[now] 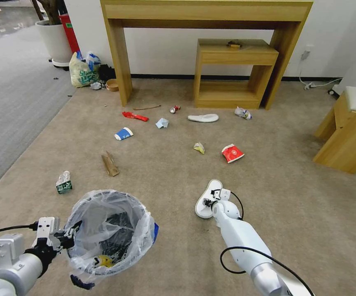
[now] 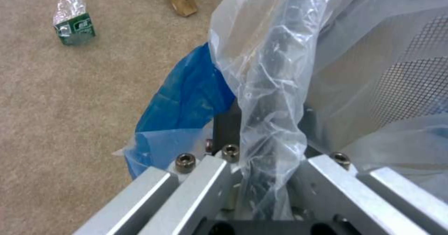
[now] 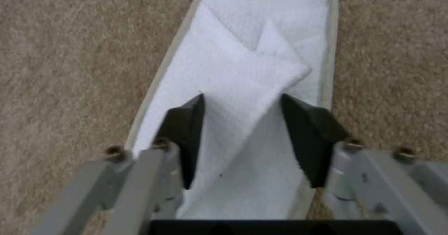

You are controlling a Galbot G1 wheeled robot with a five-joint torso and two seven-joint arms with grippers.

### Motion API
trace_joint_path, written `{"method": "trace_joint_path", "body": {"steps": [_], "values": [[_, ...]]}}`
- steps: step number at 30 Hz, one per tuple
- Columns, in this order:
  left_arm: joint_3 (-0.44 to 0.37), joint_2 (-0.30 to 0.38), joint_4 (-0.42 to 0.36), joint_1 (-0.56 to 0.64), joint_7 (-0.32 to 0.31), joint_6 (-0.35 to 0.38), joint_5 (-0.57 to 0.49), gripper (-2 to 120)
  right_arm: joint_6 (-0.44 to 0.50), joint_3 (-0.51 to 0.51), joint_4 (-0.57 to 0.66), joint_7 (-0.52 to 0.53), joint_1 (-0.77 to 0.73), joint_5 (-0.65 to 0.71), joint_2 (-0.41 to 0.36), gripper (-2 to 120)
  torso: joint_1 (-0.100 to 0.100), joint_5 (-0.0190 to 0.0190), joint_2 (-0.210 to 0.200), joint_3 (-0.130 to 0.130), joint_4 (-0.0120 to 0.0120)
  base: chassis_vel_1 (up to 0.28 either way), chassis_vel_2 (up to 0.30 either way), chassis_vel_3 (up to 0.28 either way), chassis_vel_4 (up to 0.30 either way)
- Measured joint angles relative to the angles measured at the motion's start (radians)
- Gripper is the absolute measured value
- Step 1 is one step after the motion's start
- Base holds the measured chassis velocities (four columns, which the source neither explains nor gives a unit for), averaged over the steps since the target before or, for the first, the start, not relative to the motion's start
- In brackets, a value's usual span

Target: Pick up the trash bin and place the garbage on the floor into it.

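Closing squarely on the raised terry strap looks like the way to do this step well: the right gripper (image 3: 243, 137) is down over the near white slipper (image 1: 205, 200), its two dark fingers (image 3: 187, 137) standing apart on either side of the folded strap, not yet pinched on it, so a bite on the strap and not the flat sole should hold. On the robot's left, the left gripper (image 1: 64, 238) is clamped on the rim of the trash bin (image 1: 110, 230), with the crinkly clear liner bunched between its jaws and a blue patch (image 2: 187, 98) just beside them. The bin is round, dark mesh under the bag, with some dark and yellow scraps already at the bottom. Farther out on the tan floor (image 1: 268, 172) lie a green-and-clear packet (image 1: 63, 183), a brown cardboard piece (image 1: 110, 163), a yellowish scrap (image 1: 199, 147), a red cup (image 1: 232, 153), a blue-white cup (image 1: 123, 133), a red wrapper (image 1: 135, 116), a crushed can (image 1: 174, 109) and the second slipper (image 1: 203, 118), all well apart.
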Motion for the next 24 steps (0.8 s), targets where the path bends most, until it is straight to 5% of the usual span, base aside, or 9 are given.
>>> {"method": "trace_joint_path", "body": {"steps": [9,19,24], "values": [[0.003,0.0,0.001,-0.003,0.005,0.0,0.0,0,0.011,0.001,-0.006,-0.002,-0.001,-0.019,0.002,15,0.0,0.0001,0.0,0.0,0.0,0.0,0.0,0.0,0.0],[0.0,-0.002,-0.004,-0.003,0.007,0.0,-0.001,0,0.088,-0.015,0.011,-0.012,-0.021,-0.149,-0.013,11,0.0,0.0001,0.0,0.0,0.0001,0.0,0.0,0.0,0.0],[-0.003,-0.002,-0.006,-0.004,0.005,0.0,-0.003,0,0.104,-0.036,0.124,-0.011,-0.063,-0.191,-0.047,11,0.0,0.0001,0.0,0.0,0.0,0.0,0.0,0.0,0.0]]}}
